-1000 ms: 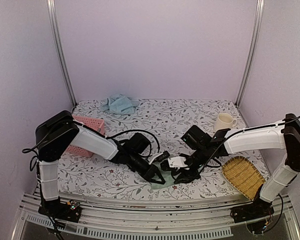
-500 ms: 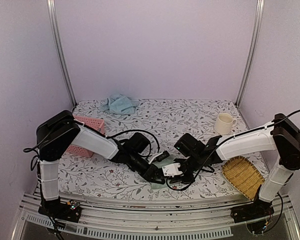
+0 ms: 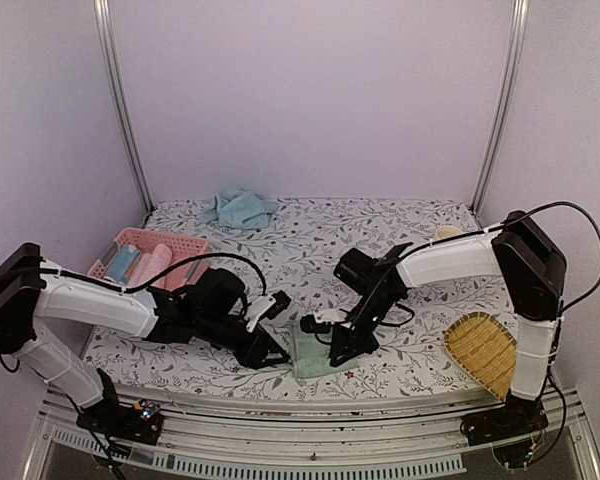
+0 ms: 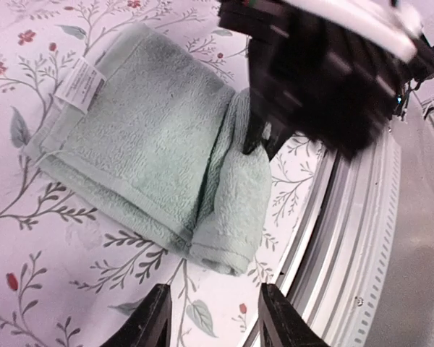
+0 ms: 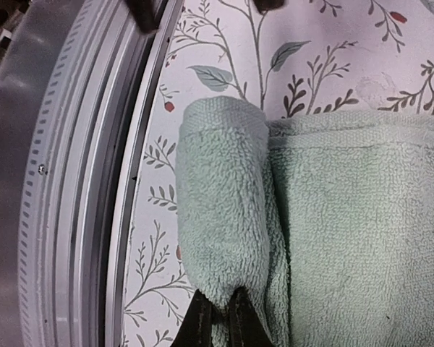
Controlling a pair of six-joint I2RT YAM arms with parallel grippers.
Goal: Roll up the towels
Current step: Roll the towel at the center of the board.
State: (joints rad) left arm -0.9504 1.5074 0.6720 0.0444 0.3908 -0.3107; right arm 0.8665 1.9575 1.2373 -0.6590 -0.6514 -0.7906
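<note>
A pale green towel (image 3: 308, 352) lies near the table's front edge, folded flat, with its front edge rolled into a short roll (image 4: 239, 195). My right gripper (image 3: 338, 345) is shut on the right end of that roll (image 5: 220, 217); its fingertips (image 5: 202, 325) pinch the cloth, and the flat part (image 5: 362, 231) lies beside the roll. My left gripper (image 3: 265, 345) is open and empty, just left of the towel. In the left wrist view its fingers (image 4: 148, 318) stand apart over the tablecloth, short of the roll. A crumpled blue towel (image 3: 238, 207) lies at the back.
A pink basket (image 3: 185, 248) holding rolled towels stands at the left. A woven tray (image 3: 485, 350) lies at the front right. A cream mug (image 3: 445, 232) shows partly behind the right arm. The metal front rail (image 5: 72, 181) runs close to the roll.
My left arm has pulled back to the left and its gripper has come off the green towel. My right gripper has shifted left and holds the rolled edge.
</note>
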